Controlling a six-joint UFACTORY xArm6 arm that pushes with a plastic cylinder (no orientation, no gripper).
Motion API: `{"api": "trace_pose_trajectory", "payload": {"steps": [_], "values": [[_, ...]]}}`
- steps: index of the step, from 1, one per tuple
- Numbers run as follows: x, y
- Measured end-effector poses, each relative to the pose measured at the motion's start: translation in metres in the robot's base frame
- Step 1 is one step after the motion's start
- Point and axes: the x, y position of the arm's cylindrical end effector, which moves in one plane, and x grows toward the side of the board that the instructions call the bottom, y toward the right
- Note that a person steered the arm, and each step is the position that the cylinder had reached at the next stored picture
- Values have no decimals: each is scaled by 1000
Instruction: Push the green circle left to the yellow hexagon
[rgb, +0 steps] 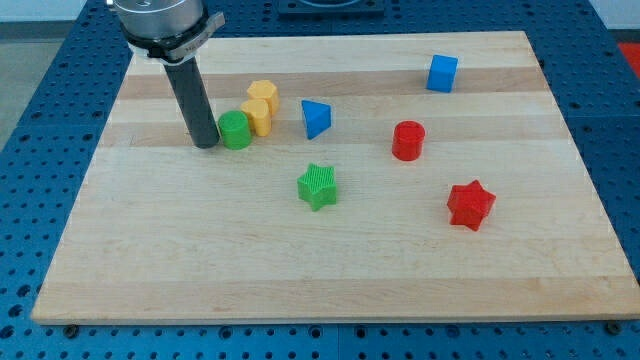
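The green circle (236, 130) is a short green cylinder on the wooden board, left of centre near the view's top. Two yellow blocks stand right beside it: one (257, 115) touches its upper right side, and the yellow hexagon (264, 95) sits just above that one. My tip (205, 143) is the lower end of the dark rod, which comes down from the view's top left. The tip rests against the left side of the green circle.
A blue triangular block (316, 118) stands right of the yellow blocks. A green star (318, 186) lies below it. A red cylinder (408, 140), a red star (470, 204) and a blue cube (442, 73) lie on the view's right. The board (150, 270) sits on a blue perforated table.
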Motion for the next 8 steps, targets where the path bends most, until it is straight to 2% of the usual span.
{"api": "trace_pose_trajectory", "payload": {"steps": [1, 3, 4, 6, 8], "values": [[0, 0], [52, 23], [55, 23], [7, 29], [-9, 28]]}}
